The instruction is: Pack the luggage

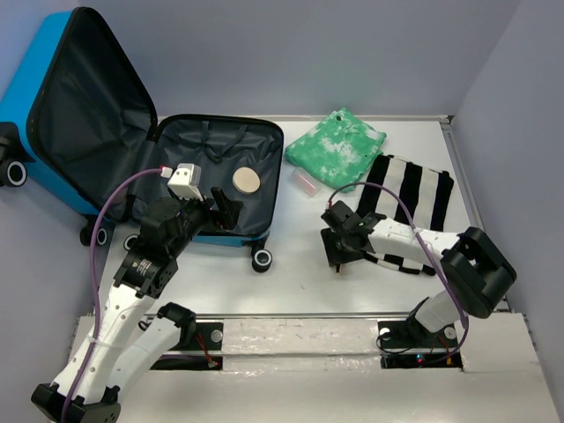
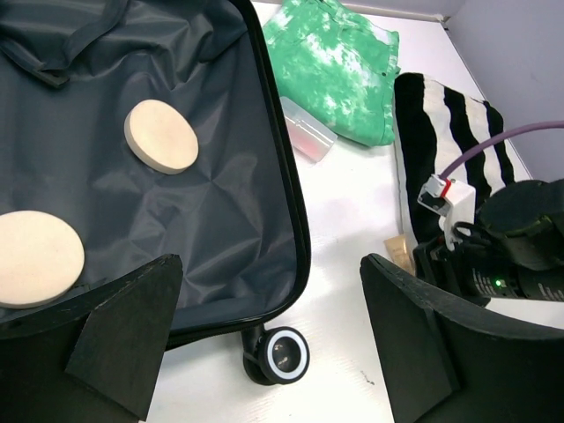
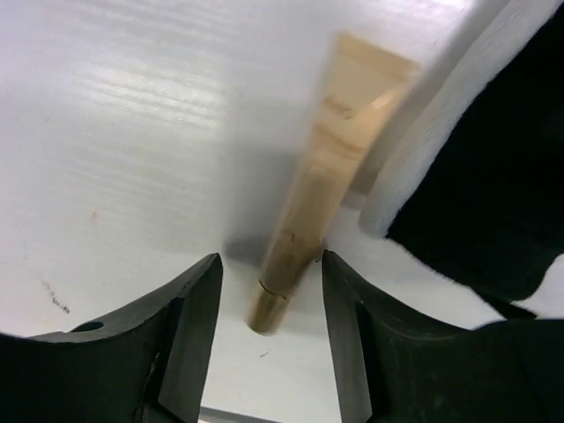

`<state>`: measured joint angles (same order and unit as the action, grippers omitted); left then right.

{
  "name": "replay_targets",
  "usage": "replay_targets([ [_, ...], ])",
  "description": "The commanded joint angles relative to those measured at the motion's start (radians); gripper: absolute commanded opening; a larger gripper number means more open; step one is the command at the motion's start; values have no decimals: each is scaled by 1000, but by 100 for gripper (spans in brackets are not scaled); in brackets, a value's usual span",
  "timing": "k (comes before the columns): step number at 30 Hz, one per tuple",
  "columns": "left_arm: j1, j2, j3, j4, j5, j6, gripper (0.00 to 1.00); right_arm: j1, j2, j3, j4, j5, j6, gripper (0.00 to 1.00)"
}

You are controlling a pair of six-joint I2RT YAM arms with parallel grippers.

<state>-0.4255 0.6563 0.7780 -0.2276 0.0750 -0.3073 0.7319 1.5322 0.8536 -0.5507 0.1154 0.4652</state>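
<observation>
— Blue luggage (image 1: pixel 35 115), where is it?
— Lying open at the left of the worktop (image 1: pixel 291 282), lid raised, two beige discs (image 2: pixel 161 136) on its black lining.
— Left gripper (image 2: pixel 270 264)?
— Spread wide above the case's near edge, holding nothing.
— Right gripper (image 3: pixel 271 264)?
— Half open, straddling a beige tube (image 3: pixel 326 159) lying on the worktop beside a striped cloth (image 1: pixel 414 189).

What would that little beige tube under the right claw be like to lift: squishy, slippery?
The beige tube looks like a soft squeeze tube, so it would probably dent under a firm pinch. Its smooth skin may slip between the right gripper's fingers. Slim with a round cap, it seems light and might roll if nudged.
</observation>
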Motion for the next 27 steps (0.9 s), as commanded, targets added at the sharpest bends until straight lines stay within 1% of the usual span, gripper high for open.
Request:
replay_targets([
  [1, 2, -7, -5, 33, 25, 17, 93, 23, -52, -40, 24, -48, 44, 53],
  [4, 2, -7, -6, 33, 23, 17, 93, 32, -9, -57, 52, -65, 56, 50],
  [7, 2, -11, -6, 33, 22, 16, 93, 54, 35, -59, 84, -71, 75, 50],
  [9, 2, -12, -6, 33, 22, 14, 93, 63, 51, -54, 98, -57, 85, 44],
  [10, 2, -12, -6, 31, 22, 16, 93, 63, 65, -53, 106, -40, 89, 31],
  [11, 2, -12, -6, 31, 25, 16, 93, 63, 66, -41, 109, -31, 95, 23],
  [13, 2, -11, -6, 33, 26, 16, 93, 73, 48, -25, 107, -4, 101, 14],
  [14, 2, -11, -6, 33, 26, 17, 93, 84, 48, -13, 107, -3, 99, 11],
  [17, 2, -12, -5, 34, 29, 17, 93, 115, -45, 59, 98, 3, 72, 11],
  [20, 5, -17, -5, 34, 29, 16, 93, 126, -93, 192, 106, -23, 18, 10],
  [21, 10, -18, -5, 34, 29, 14, 93, 126, -86, 238, 116, -34, -3, 10],
  [22, 16, -23, -3, 36, 26, 11, 93, 126, -69, 348, 129, -39, -26, 11],
  [23, 25, -38, -2, 36, 20, 7, 93, 126, -40, 416, 142, -51, -63, 11],
  [24, 48, -52, -5, 37, -1, 4, 93, 126, 45, 489, 146, -68, -80, 11],
  [25, 59, -63, -6, 39, -13, 1, 93, 126, 99, 639, 161, -91, -91, 10],
  [26, 67, -92, -9, 43, -38, -6, 93, 126, 211, 715, 169, -142, -102, 11],
  [27, 71, -104, -9, 43, -49, -7, 93, 126, 268, 792, 170, -170, -105, 17],
])
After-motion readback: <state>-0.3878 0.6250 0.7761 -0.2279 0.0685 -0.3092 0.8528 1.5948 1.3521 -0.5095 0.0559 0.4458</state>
